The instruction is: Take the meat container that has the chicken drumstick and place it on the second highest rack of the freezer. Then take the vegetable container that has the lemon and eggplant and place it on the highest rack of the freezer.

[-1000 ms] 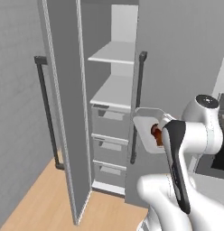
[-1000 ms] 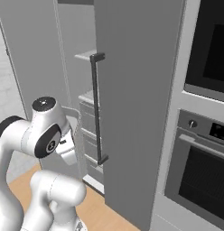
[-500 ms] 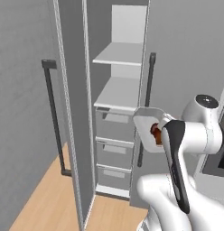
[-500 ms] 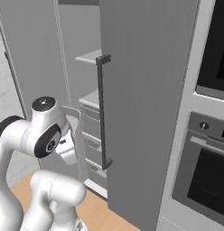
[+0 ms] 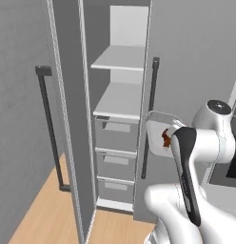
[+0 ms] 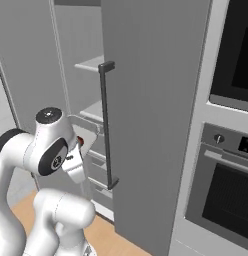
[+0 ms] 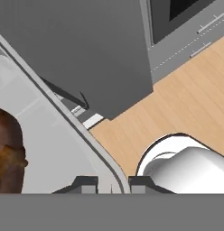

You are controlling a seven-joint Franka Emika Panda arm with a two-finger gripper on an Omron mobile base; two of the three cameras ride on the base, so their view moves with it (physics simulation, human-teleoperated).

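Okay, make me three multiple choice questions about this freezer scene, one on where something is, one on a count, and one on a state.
1. Where is the chicken drumstick?
A. On the upper white shelf
B. In the pale container at the hand
C. On the wooden floor

2. How many grey drawers sit below the white shelves in the freezer?
A. One
B. Three
C. Five

3. What state is the freezer door in?
A. Swung open
B. Fully shut
C. Lying off its hinges on the floor

Answers:
1. B, the hand view shows the reddish-brown meat lying inside the container, whose rim runs between the fingers.
2. B, the left base view shows three drawer fronts stacked under the lower shelf.
3. A, the left base view shows the door standing out to the left with the shelves exposed.
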